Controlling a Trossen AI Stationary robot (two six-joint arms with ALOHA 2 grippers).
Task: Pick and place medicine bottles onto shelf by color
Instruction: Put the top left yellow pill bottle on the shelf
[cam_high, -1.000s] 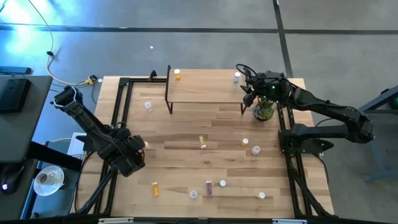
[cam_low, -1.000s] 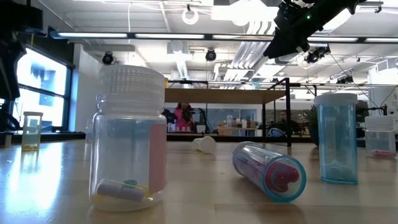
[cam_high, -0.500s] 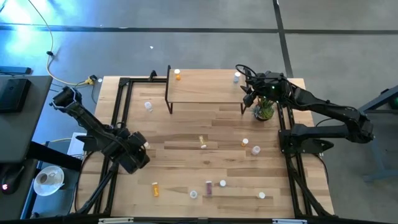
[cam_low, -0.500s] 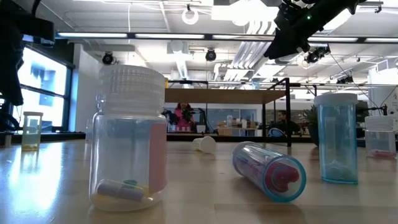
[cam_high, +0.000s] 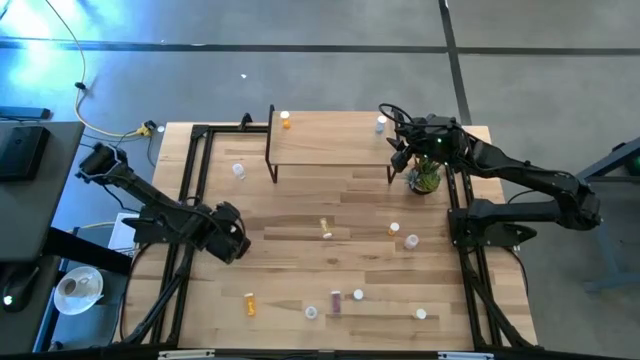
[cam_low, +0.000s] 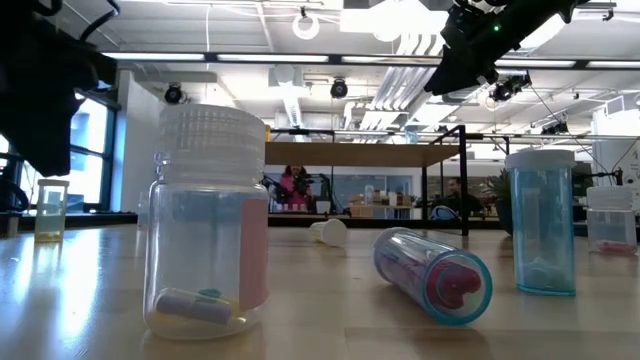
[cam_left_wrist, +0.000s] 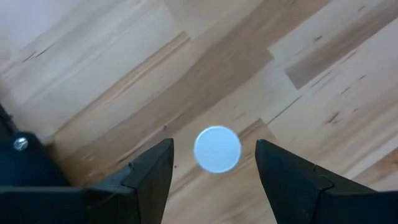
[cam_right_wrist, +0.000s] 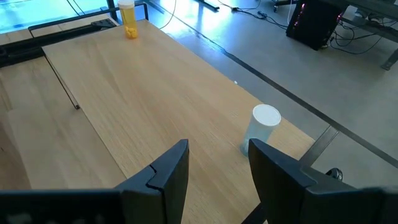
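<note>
My left gripper (cam_high: 232, 240) is open over the table's left part, pointing down. Its fingers stand on either side of a white-capped bottle (cam_left_wrist: 217, 149) below it without touching; the gripper hides this bottle in the high view. My right gripper (cam_high: 400, 150) is open and empty above the right end of the shelf (cam_high: 330, 145). A pale bottle (cam_right_wrist: 264, 127) stands on the shelf top at that end and an orange one (cam_right_wrist: 127, 11) at the other. Other bottles lie and stand scattered: an orange one (cam_high: 325, 228), a purple one (cam_high: 336, 300), a pale one (cam_high: 238, 171).
A green potted plant (cam_high: 424, 178) stands just right of the shelf, under my right arm. Black frame rails (cam_high: 192, 180) run along the table's left and right sides. More bottles (cam_high: 412, 241) stand toward the near and right parts; in the low view a clear bottle (cam_low: 205, 220) stands close.
My left gripper has gone toward the table's right edge and slightly toward the far edge, coming over the small bottle that stood beside it.
</note>
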